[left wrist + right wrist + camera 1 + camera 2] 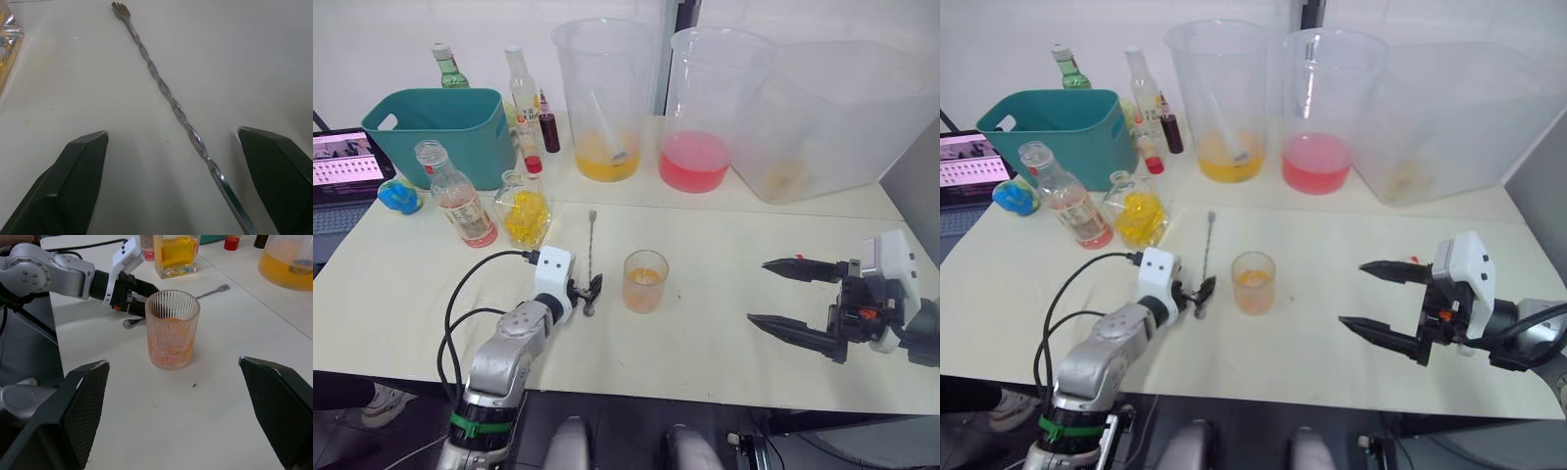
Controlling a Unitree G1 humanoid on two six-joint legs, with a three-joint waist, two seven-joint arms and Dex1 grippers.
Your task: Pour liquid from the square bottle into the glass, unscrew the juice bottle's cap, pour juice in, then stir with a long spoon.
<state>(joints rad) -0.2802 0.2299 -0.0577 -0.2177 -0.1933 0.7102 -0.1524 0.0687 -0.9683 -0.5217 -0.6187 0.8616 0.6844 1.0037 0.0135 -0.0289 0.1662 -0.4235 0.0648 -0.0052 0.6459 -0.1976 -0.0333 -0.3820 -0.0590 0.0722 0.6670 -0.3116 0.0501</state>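
The glass (645, 281) stands mid-table with a little orange-pink liquid in it. The long spoon (591, 253) lies flat just left of it, fork end away from me. My left gripper (590, 291) is open low over the spoon's near end, and the handle (168, 100) runs between its fingers. My right gripper (759, 292) hangs open to the right of the glass (172, 330), well apart from it. The square bottle (524, 211) with yellow liquid and the uncapped juice bottle (458, 196) stand at the back left. The juice bottle's cap is out of view.
Behind stand a teal basket (440, 122), two big beakers with yellow (607, 103) and pink (700, 108) liquid, and a clear tub (832, 117). A tall slim bottle (521, 88), a small dark-red bottle (549, 127) and a laptop (342, 166) sit at the left.
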